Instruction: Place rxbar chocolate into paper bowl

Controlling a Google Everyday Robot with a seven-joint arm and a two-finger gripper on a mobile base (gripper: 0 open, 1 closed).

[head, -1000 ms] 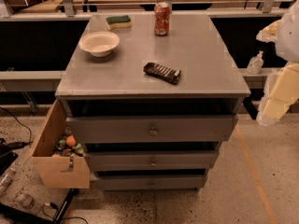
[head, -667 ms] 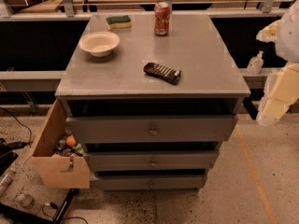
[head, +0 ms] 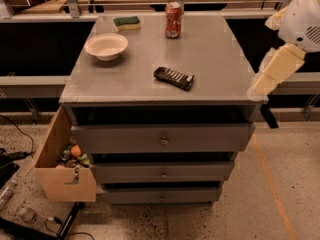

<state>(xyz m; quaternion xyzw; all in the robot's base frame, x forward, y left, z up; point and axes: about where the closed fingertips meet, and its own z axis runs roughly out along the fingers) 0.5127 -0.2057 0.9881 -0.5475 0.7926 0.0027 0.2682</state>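
Observation:
The rxbar chocolate [head: 174,78] is a flat dark wrapper with pale lettering. It lies on the grey cabinet top [head: 215,54], a little right of the middle and near the front edge. The paper bowl [head: 106,46] is off-white and stands upright at the left of the top, apart from the bar. My gripper [head: 272,71] is a cream-coloured piece below the white arm at the right edge of the view. It hangs beside the cabinet's front right corner, well right of the bar, and holds nothing that I can see.
A red soda can [head: 173,20] stands at the back middle of the top. A green-and-yellow sponge [head: 126,22] lies at the back left. A cardboard box [head: 62,171] with small items stands open on the floor at the cabinet's lower left. Cables lie on the floor at the left.

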